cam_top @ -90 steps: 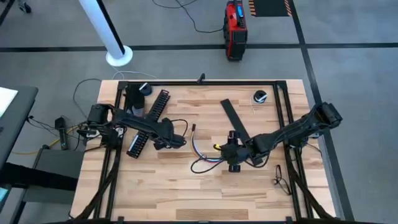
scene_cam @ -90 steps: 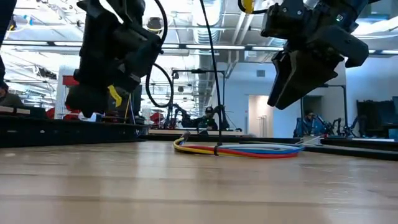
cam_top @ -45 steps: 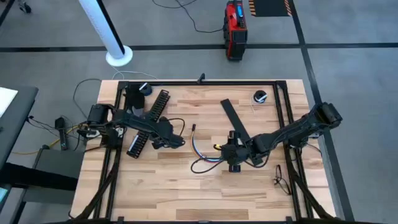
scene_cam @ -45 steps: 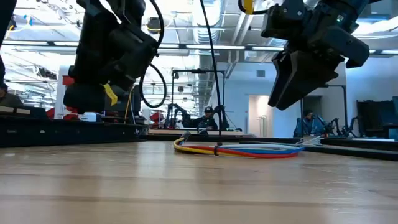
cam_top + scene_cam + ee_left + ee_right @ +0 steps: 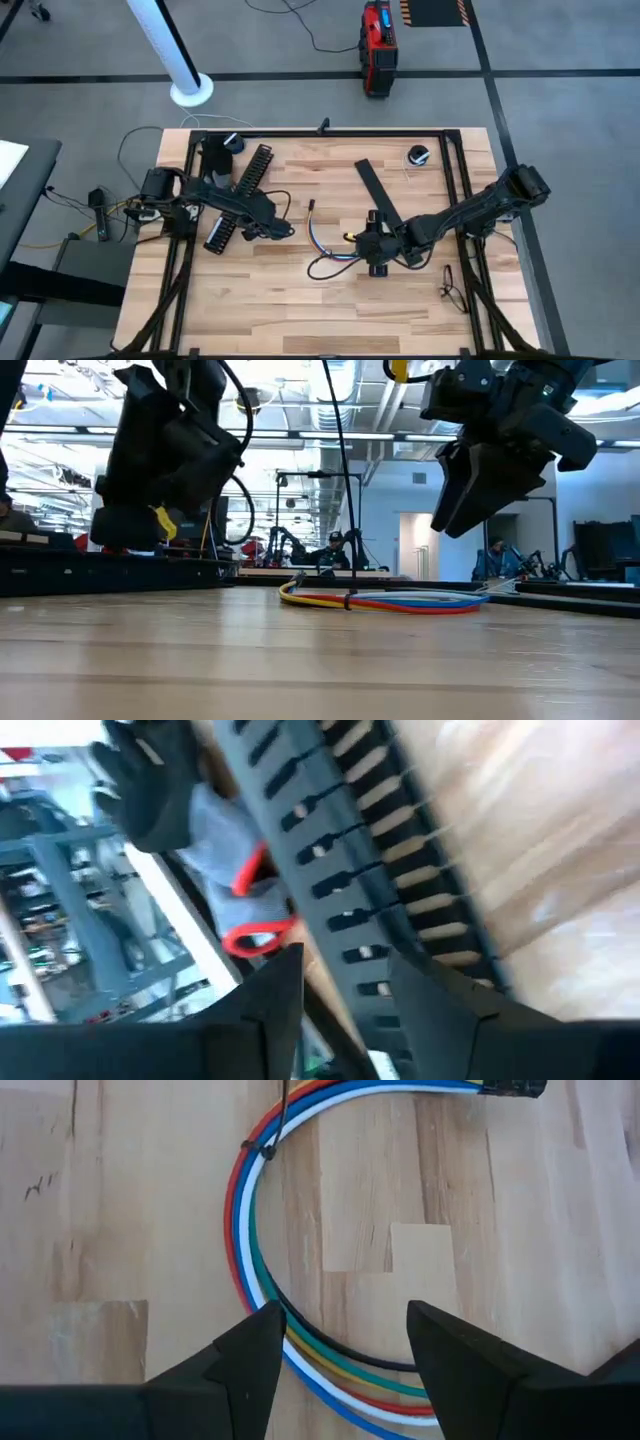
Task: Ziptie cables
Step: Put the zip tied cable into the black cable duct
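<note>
Cables (image 5: pixel 262 1295): mid-table, curved bundle, already one tie near the bend.
R gripper (image 5: pixel 340 1345): fingers apart, empty, hovering over curve, prob. lining up grasp.
L gripper (image 5: pixel 345 985): fingers apart, empty, by slotted channel (image 5: pixel 350 850).

The cables (image 5: pixel 325 252) lie flat on the counter (image 5: pixel 300 310) as a curved bundle of red, white, blue, green, yellow and black wires, bent in a C-shaped arc (image 5: pixel 262 1270). A thin black tie (image 5: pixel 266 1150) cinches them near one end. The bundle sits just beneath and ahead of the right end effector (image 5: pixel 340 1342), untouched by its spread fingers.
</note>
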You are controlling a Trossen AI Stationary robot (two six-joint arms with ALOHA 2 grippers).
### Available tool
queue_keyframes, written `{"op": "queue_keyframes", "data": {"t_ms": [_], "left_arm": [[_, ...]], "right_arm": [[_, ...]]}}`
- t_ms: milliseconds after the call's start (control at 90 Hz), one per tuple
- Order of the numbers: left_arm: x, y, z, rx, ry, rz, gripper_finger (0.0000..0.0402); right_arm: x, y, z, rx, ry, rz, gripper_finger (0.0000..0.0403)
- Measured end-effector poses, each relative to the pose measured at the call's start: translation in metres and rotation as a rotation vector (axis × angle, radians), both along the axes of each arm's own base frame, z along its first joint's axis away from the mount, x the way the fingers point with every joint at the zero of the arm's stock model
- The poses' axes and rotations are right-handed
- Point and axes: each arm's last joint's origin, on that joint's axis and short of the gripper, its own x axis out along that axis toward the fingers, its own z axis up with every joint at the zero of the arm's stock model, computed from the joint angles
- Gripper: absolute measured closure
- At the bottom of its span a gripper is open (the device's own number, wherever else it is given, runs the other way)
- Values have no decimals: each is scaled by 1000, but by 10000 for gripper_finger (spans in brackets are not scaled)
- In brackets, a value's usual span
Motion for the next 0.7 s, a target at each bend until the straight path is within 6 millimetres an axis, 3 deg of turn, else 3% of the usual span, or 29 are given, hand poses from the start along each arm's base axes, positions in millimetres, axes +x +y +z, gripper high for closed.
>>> {"op": "queue_keyframes", "data": {"t_ms": [356, 700], "left_arm": [[5, -10, -2, -65, -56, -1, 257], [20, -22, 13, -85, -141, -35, 257]], "right_arm": [[0, 0, 0, -1, 1, 2, 194], [0, -2, 0, -4, 4, -4, 194]]}}
